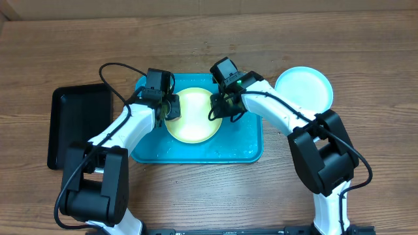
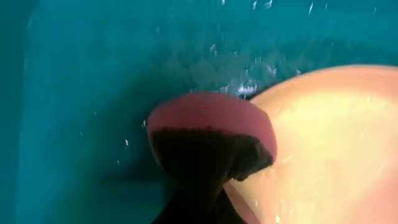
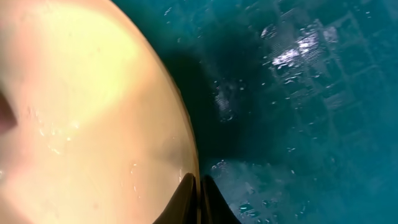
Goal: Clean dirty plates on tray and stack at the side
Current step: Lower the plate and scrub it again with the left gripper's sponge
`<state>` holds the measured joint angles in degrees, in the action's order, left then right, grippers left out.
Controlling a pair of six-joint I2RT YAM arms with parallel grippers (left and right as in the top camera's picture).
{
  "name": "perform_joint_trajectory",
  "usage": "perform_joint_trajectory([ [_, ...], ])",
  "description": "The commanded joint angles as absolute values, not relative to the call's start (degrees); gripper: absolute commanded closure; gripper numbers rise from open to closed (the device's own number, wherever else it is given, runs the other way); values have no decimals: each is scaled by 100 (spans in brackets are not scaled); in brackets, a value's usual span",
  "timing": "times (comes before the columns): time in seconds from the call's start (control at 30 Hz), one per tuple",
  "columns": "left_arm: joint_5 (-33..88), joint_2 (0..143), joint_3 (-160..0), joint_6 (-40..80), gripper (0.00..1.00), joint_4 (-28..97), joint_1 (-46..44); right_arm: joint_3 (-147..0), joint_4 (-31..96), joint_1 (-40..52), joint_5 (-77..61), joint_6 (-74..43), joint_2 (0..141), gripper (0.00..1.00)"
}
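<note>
The yellow-green plate (image 1: 192, 116) lies flat in the tray (image 1: 245, 149) between both grippers: the right gripper (image 3: 198, 194) pinches its rim, plate spreading left of its fingers, while the left gripper (image 1: 170, 108), clamped on a pink sponge (image 2: 211, 124), meets the opposite edge.

Left arm (image 1: 121, 127) and right arm (image 1: 281, 111): glossy white tubular links joined by bulky black rounded joint housings, the largest nearest the bases. Black cables (image 1: 108, 68) run in loose loops along each arm, and a small green light (image 1: 240, 81) shows on the black block at the right wrist. Left gripper (image 1: 171, 109) and right gripper (image 1: 221, 109): black, boxy bodies; the right one's fingers (image 3: 181, 202) are thin, dark, tapering blades.
</note>
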<state>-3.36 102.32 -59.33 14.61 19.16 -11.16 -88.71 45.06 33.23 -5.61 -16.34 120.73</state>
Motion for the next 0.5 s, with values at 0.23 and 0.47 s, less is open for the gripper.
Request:
perform_joint_trajectory([
  [0.23,-635,10191,-5913,1413,96,1087,-1100,-8833,4762,3782,-827,-1175,12057,96],
  [0.47,-593,10191,-5913,1413,96,1094,-1090,-8831,4764,3894,-781,-1199,12057,96],
])
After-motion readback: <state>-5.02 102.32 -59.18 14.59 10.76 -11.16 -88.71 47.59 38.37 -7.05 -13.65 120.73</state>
